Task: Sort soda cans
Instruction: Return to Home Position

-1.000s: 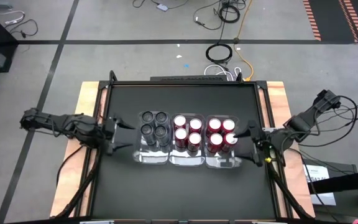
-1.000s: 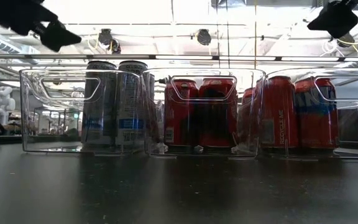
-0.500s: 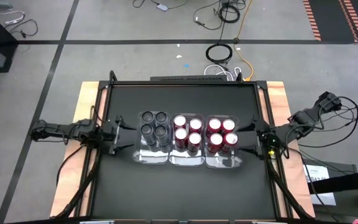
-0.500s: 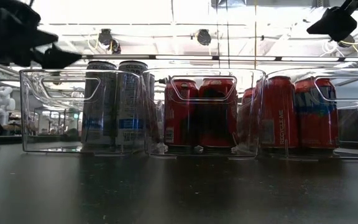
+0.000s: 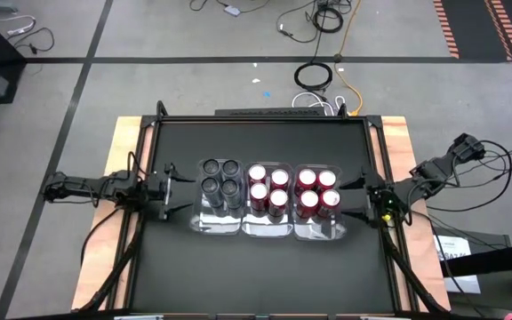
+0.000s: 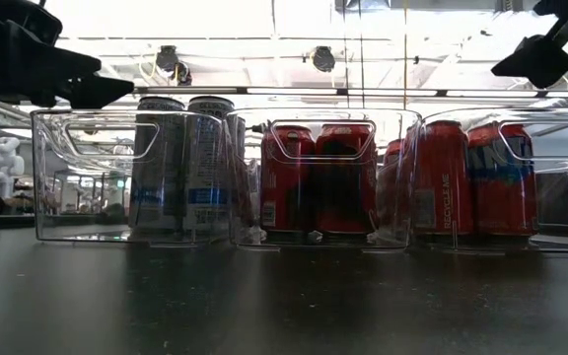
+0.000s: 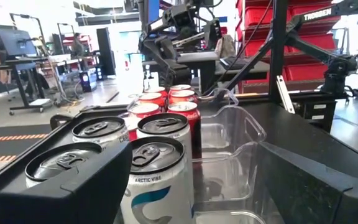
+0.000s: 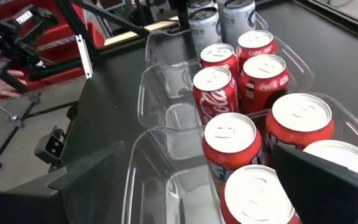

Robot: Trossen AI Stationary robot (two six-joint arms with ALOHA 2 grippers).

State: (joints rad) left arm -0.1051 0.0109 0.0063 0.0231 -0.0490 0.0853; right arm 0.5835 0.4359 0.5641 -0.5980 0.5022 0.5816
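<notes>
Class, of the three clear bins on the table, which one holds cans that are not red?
The left bin, nearest the left gripper: its four cans are grey and silver, while the centre bin and right bin hold red ones.

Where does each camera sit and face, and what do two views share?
High view: above the table, looking straight down; left gripper and right gripper flank the clear bins.
Low view: tabletop height, facing level at the bins; grippers at top corners.
Left wrist view: on left arm, facing the grey cans; own fingers show.
Right wrist view: on right arm, facing the red cans; own fingers show.
Both wrist views share the grey and red cans.
</notes>
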